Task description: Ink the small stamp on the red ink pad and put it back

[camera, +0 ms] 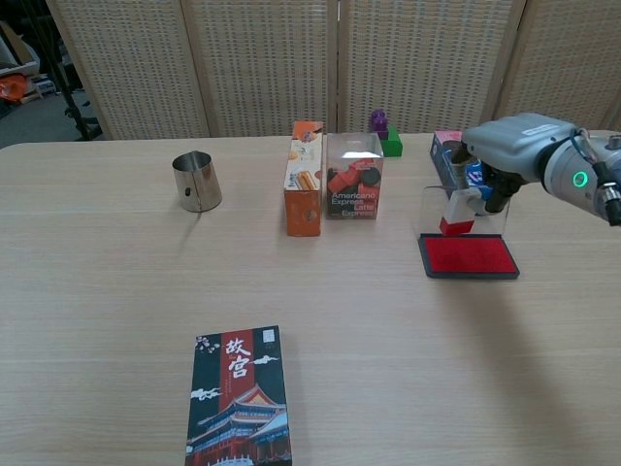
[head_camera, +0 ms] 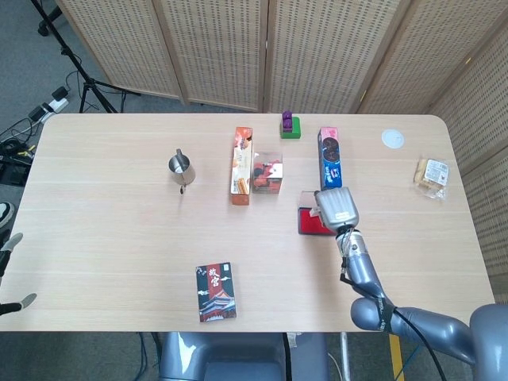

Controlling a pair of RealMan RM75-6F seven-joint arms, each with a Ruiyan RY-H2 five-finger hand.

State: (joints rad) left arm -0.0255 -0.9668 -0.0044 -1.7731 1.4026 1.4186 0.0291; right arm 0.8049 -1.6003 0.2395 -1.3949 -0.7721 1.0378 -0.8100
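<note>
Chest view shows the right hand (camera: 511,153) gripping the small stamp (camera: 455,213), its red base pointing down and hanging just above the near-left part of the red ink pad (camera: 469,256), apart from it. The pad's inked face lies directly below and slightly right of the hand. The left hand (head_camera: 9,274) hangs open, well away to the left, so the right hand is far nearer.

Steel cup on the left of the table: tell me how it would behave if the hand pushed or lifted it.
The small shiny steel cup looks rigid and probably light, as it appears thin-walled and empty. Its smooth metal may be slippery for fingers. It stands upright on a base about as wide as its rim, so a low push would likely slide it on the wooden table rather than tip it.
</note>
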